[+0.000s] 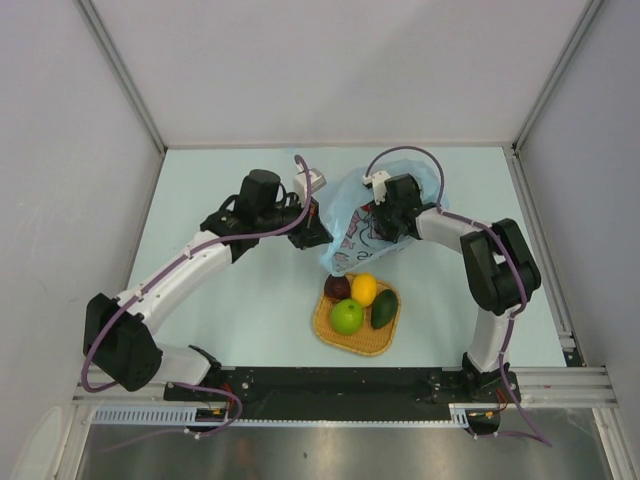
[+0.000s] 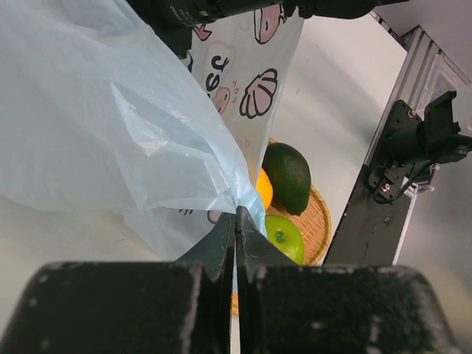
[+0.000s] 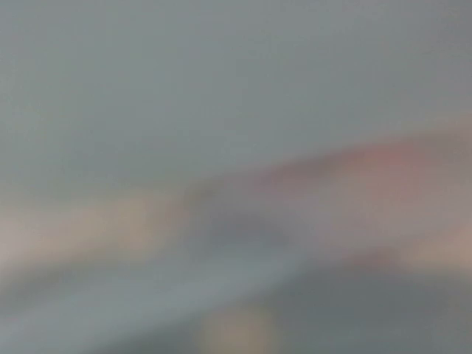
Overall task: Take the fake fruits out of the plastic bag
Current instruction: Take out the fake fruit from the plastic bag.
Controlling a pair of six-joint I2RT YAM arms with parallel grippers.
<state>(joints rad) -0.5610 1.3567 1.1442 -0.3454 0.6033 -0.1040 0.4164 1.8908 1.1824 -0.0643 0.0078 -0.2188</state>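
Well, crinkly pale-blue bag (image 1: 345,210) w/ print

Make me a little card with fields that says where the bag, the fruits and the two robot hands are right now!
Bag: thin, crinkly pale blue plastic bag, between the two arms, just behind the tray
Tray: woven orange tray
In tray: dark purple plum, yellow lemon, green apple, dark green avocado
Left gripper: shut, pinching the bag's edge
Right gripper: at the bag, jaws hidden, its camera all blurred
Fruits left in bag: cannot tell
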